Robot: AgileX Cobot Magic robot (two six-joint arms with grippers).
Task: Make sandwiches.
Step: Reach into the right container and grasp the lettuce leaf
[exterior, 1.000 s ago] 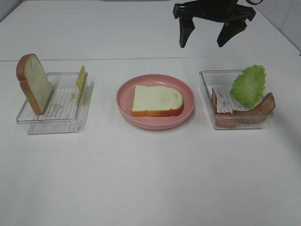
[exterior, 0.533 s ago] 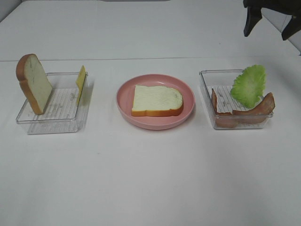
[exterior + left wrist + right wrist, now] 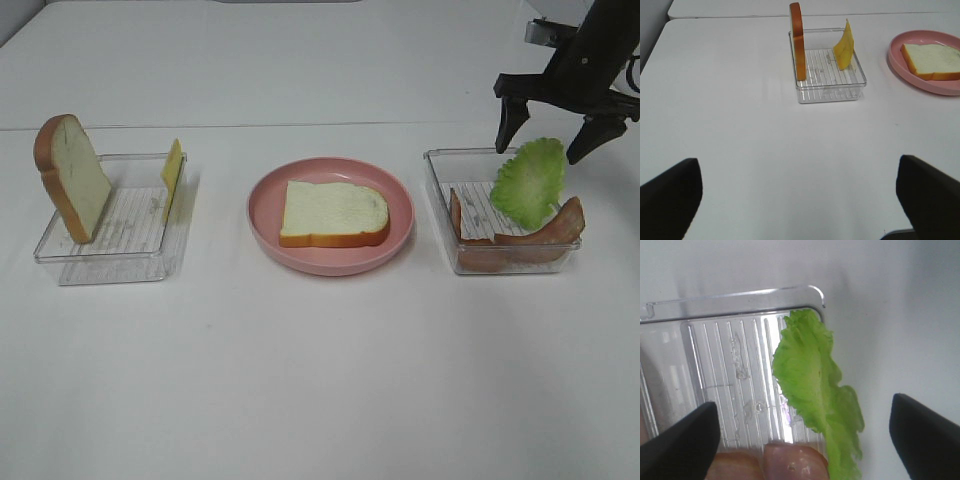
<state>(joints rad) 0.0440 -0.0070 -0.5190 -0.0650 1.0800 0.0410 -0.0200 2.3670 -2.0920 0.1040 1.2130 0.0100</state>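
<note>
One bread slice [image 3: 333, 213] lies flat on the pink plate [image 3: 268, 200] at the centre; it also shows in the left wrist view [image 3: 931, 60]. A second bread slice [image 3: 72, 176] and a cheese slice [image 3: 172, 176] stand on edge in the left tray [image 3: 110, 250]. Green lettuce [image 3: 529, 180] leans upright over the bacon strips [image 3: 520, 241] in the right tray [image 3: 440, 170]. My right gripper [image 3: 540, 133] is open, just above the lettuce [image 3: 812, 390], fingers on either side of it. My left gripper [image 3: 797, 200] is open and empty, well short of the left tray [image 3: 827, 90].
A white table with a seam line runs across the back [image 3: 250, 125]. The three containers stand in a row across the middle. The right arm [image 3: 590, 50] reaches in from the upper right corner.
My right gripper has swung from behind the plate to the right, then come down over the lettuce in the right tray. Nothing else has moved.
</note>
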